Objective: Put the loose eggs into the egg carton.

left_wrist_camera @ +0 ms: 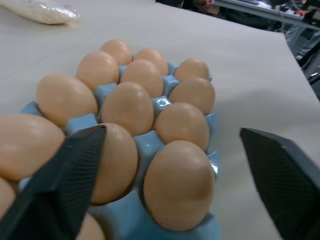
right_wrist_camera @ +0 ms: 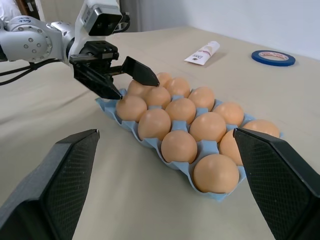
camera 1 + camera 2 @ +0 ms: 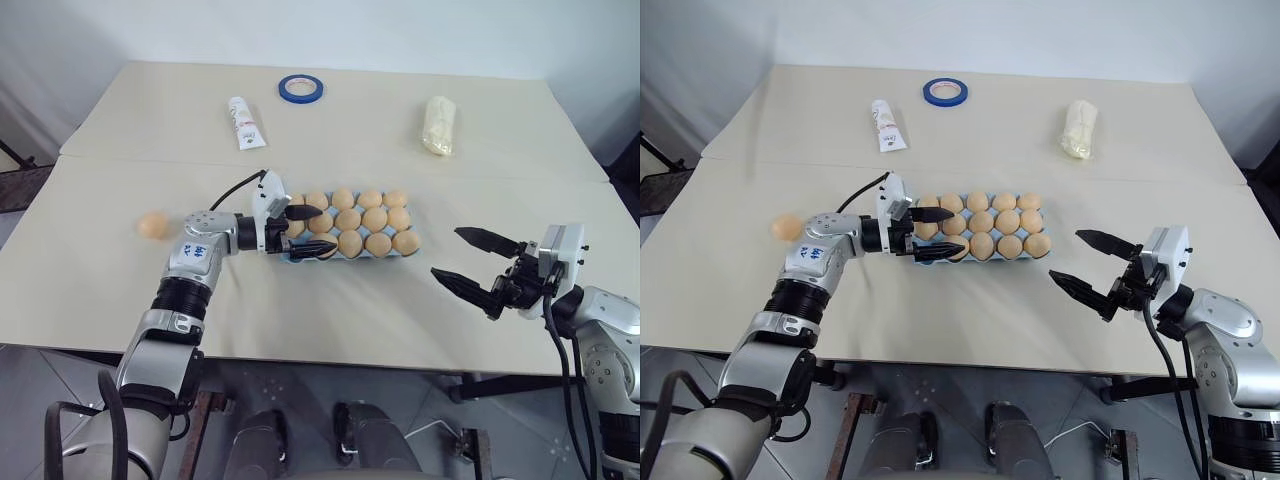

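Egg carton (image 3: 348, 232) mid-table (image 3: 330, 320), nearly full of eggs; one loose egg (image 3: 153, 224) well left; tape roll (image 3: 300, 88) behind.

Smooth matt eggs (image 1: 179, 182), glossy blue carton (image 1: 150, 145) (plastic-looking), matt tabletop (image 3: 350, 320)

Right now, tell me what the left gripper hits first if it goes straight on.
The left gripper, open, points along the egg carton; it would likely meet the eggs at the near end first.
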Motion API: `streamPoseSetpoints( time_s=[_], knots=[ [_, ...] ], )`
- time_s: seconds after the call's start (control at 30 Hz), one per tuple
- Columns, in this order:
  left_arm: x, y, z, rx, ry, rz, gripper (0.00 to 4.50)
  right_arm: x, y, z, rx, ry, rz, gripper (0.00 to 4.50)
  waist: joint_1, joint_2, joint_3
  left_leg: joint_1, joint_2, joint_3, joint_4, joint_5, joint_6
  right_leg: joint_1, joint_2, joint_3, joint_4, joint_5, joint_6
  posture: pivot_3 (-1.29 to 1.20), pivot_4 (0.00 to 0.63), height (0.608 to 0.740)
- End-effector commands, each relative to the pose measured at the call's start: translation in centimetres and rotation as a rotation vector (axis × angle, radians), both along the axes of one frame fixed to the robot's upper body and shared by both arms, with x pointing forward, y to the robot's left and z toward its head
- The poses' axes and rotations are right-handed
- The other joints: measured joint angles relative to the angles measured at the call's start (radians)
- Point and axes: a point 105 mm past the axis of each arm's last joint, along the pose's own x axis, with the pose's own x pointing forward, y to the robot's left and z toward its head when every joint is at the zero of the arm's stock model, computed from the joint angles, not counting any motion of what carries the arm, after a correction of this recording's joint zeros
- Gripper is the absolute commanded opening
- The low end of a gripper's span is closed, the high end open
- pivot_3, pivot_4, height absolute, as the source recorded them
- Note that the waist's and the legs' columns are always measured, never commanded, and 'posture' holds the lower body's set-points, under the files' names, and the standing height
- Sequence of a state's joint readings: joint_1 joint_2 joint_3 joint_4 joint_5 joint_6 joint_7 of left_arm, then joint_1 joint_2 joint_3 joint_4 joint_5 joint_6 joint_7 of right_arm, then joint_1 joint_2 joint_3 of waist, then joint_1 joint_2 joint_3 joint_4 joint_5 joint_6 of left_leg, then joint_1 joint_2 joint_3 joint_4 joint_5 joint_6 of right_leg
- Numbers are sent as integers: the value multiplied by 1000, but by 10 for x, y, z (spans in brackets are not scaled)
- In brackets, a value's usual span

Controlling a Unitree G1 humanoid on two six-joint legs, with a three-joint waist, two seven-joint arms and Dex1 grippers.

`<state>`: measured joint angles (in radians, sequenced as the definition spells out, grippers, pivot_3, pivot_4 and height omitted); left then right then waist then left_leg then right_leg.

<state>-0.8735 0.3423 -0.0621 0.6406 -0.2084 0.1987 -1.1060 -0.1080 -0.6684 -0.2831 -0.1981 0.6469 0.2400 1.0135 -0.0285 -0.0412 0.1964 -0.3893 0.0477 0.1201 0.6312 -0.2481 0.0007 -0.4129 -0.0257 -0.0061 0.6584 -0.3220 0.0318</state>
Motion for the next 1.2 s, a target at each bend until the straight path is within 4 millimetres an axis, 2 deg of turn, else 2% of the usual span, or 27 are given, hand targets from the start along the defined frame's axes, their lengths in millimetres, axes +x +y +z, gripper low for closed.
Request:
streamPoseSetpoints(
  time_s=[0.03,0.17,0.27,0.37,0.47,0.53,0.67,0.8,0.97,1.03,1.1,1.2],
  knots=[
    [6,10,26,15,-96,43,4483,-3,1,13,4,-64,5,4500,0,0,0,0,0,0,0,0,0,0,0,0,0,0,0,0,150,740],
    [9,36,50,-27,-180,148,4483,0,3,14,2,-64,15,4500,-2,0,0,0,0,0,-1,0,0,0,0,0,0,0,0,0,150,740],
    [2,65,68,-69,-254,242,4483,4,3,15,-1,-62,28,4500,-6,0,0,0,0,0,-1,0,0,0,0,0,0,0,0,0,150,740],
    [-9,100,73,-119,-309,375,4483,8,5,15,-1,-58,40,4500,-7,0,0,1,1,1,-2,0,-1,0,0,1,0,0,0,0,150,740],
    [-21,131,67,-139,-330,524,4483,11,7,15,0,-54,59,4500,-3,0,0,2,1,0,-1,0,-1,0,0,0,1,0,0,0,150,740],
    [-36,148,62,-170,-351,607,4483,13,10,15,2,-51,75,4500,-3,0,0,2,1,0,-1,0,0,0,-1,1,1,0,0,0,150,740],
    [-65,199,47,-208,-353,900,4483,19,13,15,-2,-46,107,4500,-3,0,0,2,1,0,-1,0,0,1,-2,0,0,0,0,0,150,740],
    [-90,234,37,-269,-343,1104,4483,23,15,15,-1,-45,124,4500,0,0,0,2,1,-1,-1,0,1,2,-1,-1,0,0,-1,0,150,740],
    [-116,261,22,-292,-310,1268,4483,26,18,15,-4,-41,145,4500,0,0,0,2,0,-1,-1,-1,1,2,-2,-1,-1,0,-1,0,150,740],
    [-124,271,10,-279,-274,1334,4483,27,19,15,-4,-41,149,4500,0,0,0,2,0,-1,-2,-1,1,2,-2,-1,-2,0,-1,0,150,740],
    [-127,271,5,-295,-249,1350,4483,29,20,16,-1,-42,152,4500,0,0,0,2,0,-1,-2,-2,-1,2,-2,-1,-2,0,-1,0,150,740],
    [-124,268,9,-305,-261,1344,4483,29,22,15,-2,-43,159,4500,1,0,0,2,1,-1,-2,-3,-3,2,-2,-1,-2,0,-1,0,150,740]
  ],
)
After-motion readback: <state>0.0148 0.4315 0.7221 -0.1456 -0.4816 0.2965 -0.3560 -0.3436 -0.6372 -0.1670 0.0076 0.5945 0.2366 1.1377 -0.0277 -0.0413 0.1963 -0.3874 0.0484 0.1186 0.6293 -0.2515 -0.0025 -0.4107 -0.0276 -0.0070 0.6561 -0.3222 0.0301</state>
